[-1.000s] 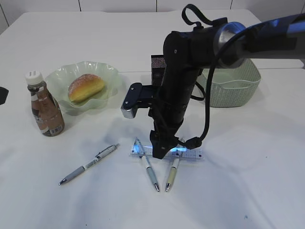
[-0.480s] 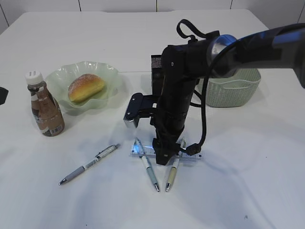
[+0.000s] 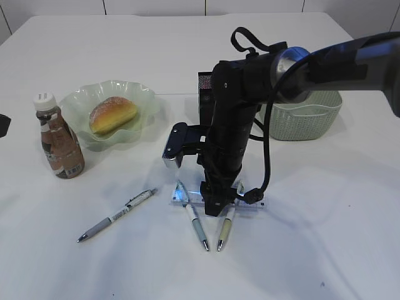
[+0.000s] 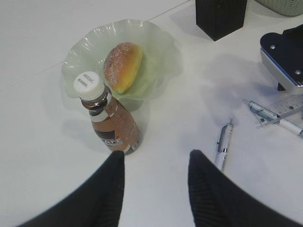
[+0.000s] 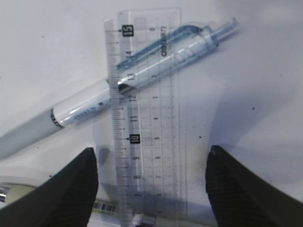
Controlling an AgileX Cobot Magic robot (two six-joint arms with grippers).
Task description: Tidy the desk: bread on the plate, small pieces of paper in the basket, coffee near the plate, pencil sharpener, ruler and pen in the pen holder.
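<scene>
Your right gripper (image 5: pixel 151 189) straddles the clear plastic ruler (image 5: pixel 149 118) near the white tabletop's (image 3: pixel 325 250) middle, jaws spread; your left gripper (image 4: pixel 156 184) hangs parted, empty.

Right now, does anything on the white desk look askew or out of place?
Yes. The short clear plastic ruler lies flat across two pens, the light blue click pen crossing under it, instead of standing in the black square pen holder.

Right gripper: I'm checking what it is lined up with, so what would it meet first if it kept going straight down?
Most likely the ruler, lying between the open fingers of the right gripper and across a pen.
</scene>
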